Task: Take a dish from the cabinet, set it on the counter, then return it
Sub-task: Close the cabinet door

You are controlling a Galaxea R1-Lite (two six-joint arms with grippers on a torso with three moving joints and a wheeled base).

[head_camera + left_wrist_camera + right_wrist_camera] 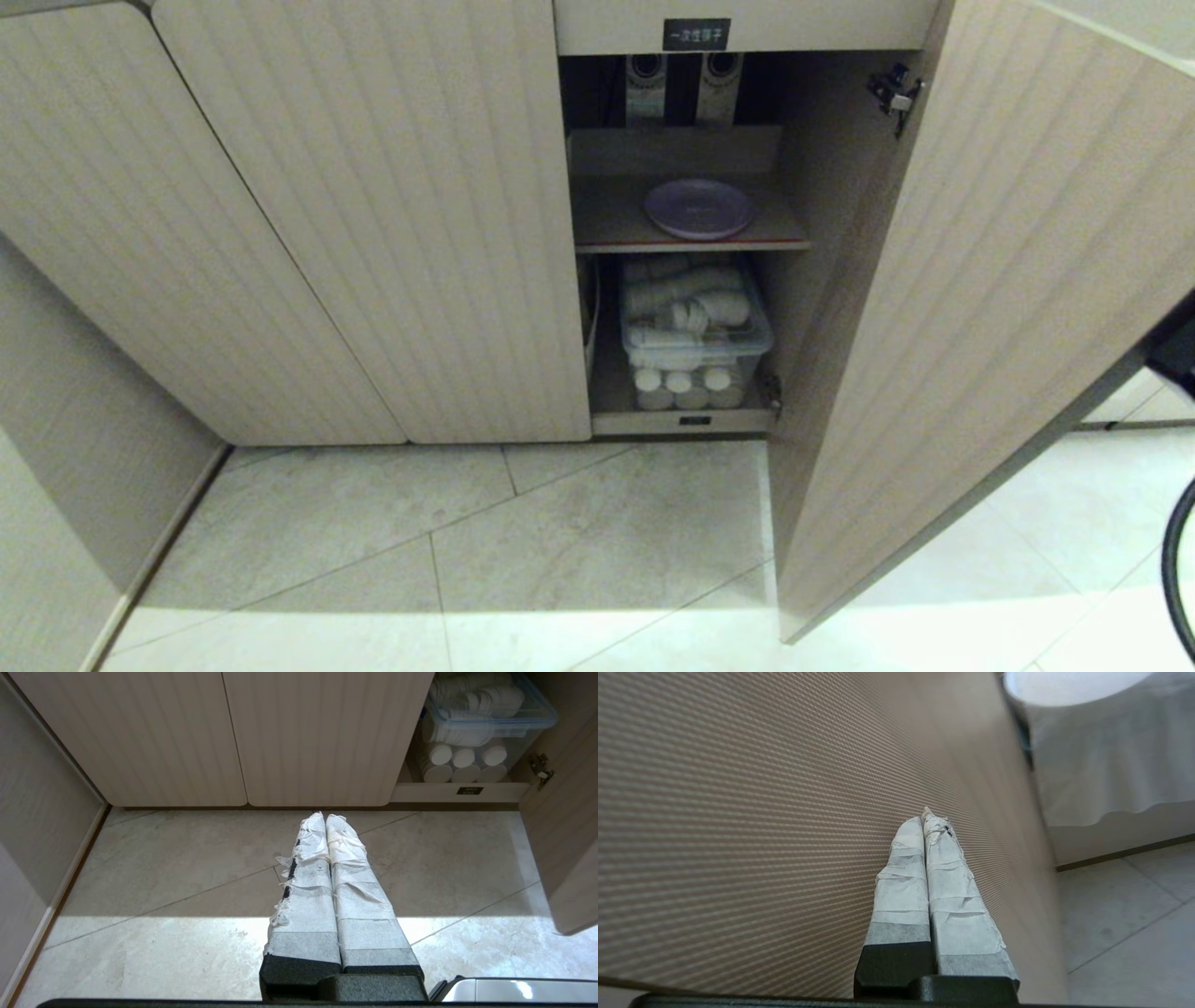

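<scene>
The cabinet [392, 233] stands low against the tiled floor [523, 551], its ribbed beige doors shut on the left and one door [971, 308] swung wide open on the right. Inside the open compartment, the dish [700, 208], a round lavender plate, lies flat on the red-edged shelf [691, 245], toward the right half of the board and apart from the back wall. Above the opening a small black label [695, 35] with white characters sits on the beige front strip. Below the shelf a clear plastic box [695, 322] holds stacks of white round items, and a row of white round lids [680, 383] shows at the front of the bottom level. The left gripper [325, 817] hangs over the floor tiles in front of the closed doors, its white-wrapped fingers [303, 896] pressed together with nothing between them; in the left wrist view the plastic box [490, 714] is seen off to one side, well apart from the fingertips. The right gripper [926, 816] is close against the ribbed outer face of the open door [784, 812], near its free edge, with its wrapped fingers [952, 905] likewise pressed together and holding nothing; whether the tips actually touch the door surface cannot be told. Beyond the door edge in that view hangs a white cloth [1111, 765] above the floor. Only a black part of the right gripper appears at the right edge of the head view, and the counter is not in sight.
</scene>
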